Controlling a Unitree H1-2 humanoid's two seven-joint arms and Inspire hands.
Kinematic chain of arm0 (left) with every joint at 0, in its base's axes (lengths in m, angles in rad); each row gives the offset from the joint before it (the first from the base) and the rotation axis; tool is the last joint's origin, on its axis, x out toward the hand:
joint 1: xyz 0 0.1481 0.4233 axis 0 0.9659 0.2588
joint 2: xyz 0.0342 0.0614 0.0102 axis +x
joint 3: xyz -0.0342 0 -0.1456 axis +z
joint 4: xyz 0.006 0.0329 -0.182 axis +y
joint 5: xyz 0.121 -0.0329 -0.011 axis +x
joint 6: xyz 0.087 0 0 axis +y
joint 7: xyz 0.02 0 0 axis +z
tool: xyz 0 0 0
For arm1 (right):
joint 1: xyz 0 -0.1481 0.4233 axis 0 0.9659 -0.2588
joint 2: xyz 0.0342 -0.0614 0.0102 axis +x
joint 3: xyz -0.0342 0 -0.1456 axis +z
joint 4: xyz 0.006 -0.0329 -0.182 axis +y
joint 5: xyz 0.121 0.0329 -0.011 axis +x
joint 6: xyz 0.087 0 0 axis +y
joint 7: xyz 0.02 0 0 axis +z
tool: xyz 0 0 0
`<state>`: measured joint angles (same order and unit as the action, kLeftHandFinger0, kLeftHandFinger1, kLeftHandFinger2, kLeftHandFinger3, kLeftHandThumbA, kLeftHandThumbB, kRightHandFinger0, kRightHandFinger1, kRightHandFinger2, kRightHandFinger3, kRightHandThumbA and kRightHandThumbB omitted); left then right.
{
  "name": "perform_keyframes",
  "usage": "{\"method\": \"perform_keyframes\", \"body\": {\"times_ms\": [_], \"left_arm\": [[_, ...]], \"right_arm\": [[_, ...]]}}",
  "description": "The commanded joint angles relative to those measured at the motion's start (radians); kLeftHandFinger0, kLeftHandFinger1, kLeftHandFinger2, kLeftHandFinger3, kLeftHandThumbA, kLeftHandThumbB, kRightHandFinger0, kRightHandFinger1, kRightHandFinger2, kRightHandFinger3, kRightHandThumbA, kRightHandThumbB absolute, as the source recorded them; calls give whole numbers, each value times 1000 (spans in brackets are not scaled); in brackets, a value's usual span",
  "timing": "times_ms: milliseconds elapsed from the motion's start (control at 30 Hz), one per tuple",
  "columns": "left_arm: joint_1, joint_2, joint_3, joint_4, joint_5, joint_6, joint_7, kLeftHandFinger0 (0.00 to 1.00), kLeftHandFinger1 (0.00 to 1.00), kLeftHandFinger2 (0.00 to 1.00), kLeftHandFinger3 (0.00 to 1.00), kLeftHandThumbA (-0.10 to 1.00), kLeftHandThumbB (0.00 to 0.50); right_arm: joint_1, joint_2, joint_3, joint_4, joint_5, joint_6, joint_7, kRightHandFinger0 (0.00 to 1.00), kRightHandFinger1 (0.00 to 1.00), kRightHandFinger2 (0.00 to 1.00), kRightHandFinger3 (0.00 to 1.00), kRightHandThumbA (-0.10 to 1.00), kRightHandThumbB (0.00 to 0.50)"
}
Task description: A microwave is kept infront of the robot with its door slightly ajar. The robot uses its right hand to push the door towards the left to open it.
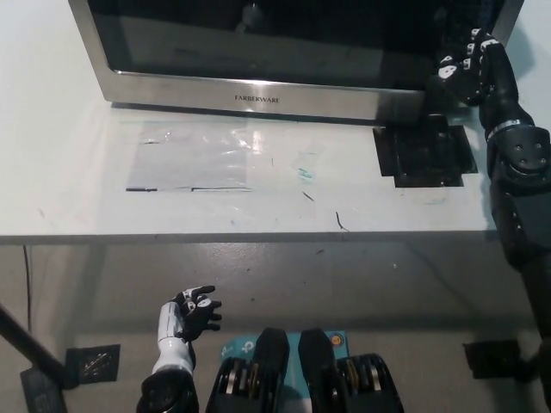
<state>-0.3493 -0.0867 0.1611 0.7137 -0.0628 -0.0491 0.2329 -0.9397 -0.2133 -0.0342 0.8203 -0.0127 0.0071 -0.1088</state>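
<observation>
microwave [258,52] at worktop [69,172] rear, door [258,86] facing front | right hand [461,67] at door's right edge, fingers curled, grip cannot tell | left hand [191,314] low beneath worktop, empty, fingers partly curled

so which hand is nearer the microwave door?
Right. The right hand is at the right edge of the microwave door; the left hand hangs low, below the table edge.

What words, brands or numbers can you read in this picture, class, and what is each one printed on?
"FARBERWARE": on the steel strip along the bottom of the microwave door.
The control panel beside the right hand is too dark to read.
</observation>
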Motion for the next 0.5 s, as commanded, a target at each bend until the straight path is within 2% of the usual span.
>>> {"method": "perform_keyframes", "body": {"times_ms": [0, 133, 233, 333, 367, 433, 467], "left_arm": [[-27, -4, -4, -4, 4, -7, 13, 324, 295, 325, 401, 35, 0], [-30, -3, -4, 2, 5, -7, 15, 350, 326, 371, 422, 37, 0], [-31, 0, -8, 7, 11, -9, 15, 345, 320, 357, 428, 51, 0], [-39, 5, -12, 15, 13, -15, 9, 351, 326, 364, 442, 75, 0], [-41, 6, -12, 17, 13, -15, 10, 351, 326, 364, 443, 77, 0], [-39, 11, -17, 14, 21, -17, 11, 342, 303, 338, 425, 82, 0], [-39, 8, -11, 8, 15, -5, 15, 349, 313, 344, 423, 79, 0]], "right_arm": [[-62, 26, 10, -28, -18, -45, -9, 288, 454, 595, 784, 188, 217], [-52, 39, 13, -46, -17, -38, -4, 314, 469, 615, 822, 215, 224], [-41, 45, 16, -64, -18, -41, -4, 288, 460, 593, 806, 226, 231], [-2, 64, 7, -134, 9, -38, 14, 276, 439, 588, 727, 212, 220], [-2, 65, 6, -134, 11, -37, 15, 276, 437, 588, 725, 209, 221], [59, 83, 11, -236, 14, 3, 21, 294, 475, 629, 757, 284, 243], [98, 102, -5, -292, 51, -1, 32, 289, 463, 618, 738, 240, 234]]}}
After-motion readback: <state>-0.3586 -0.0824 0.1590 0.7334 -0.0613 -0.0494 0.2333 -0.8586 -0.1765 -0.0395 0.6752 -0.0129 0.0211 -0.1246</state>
